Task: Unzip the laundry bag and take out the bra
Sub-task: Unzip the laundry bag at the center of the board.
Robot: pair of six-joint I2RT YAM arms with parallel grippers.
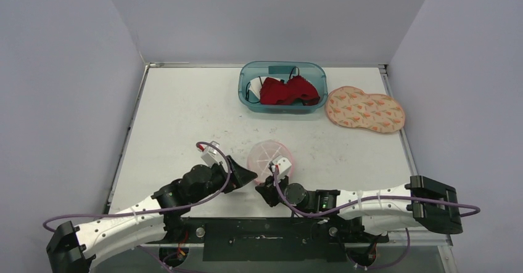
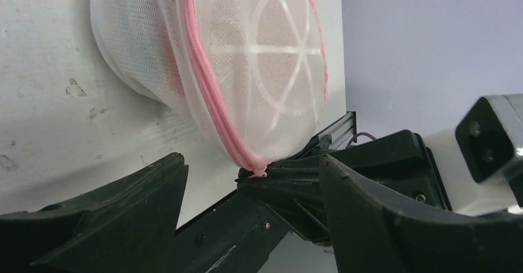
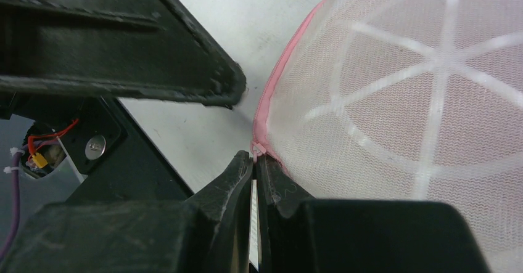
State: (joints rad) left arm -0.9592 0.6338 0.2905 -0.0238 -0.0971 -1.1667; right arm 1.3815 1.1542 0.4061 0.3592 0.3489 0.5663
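Both grippers meet at the near-left edge of the bag. The right gripper pinches the zip pull; the left gripper (jaws spread) sits just left.

The laundry bag is fine white mesh cloth, thin enough to see through, stiffened by smooth white ribs that look like plastic. Its zipper is set in pink woven tape. The left hand and the right hand are black plastic, matt and faintly grainy. The counter is matt white, scuffed and speckled. At upper centre of the top view, the bin is glossy translucent teal plastic; the pouch to its right is printed cloth.
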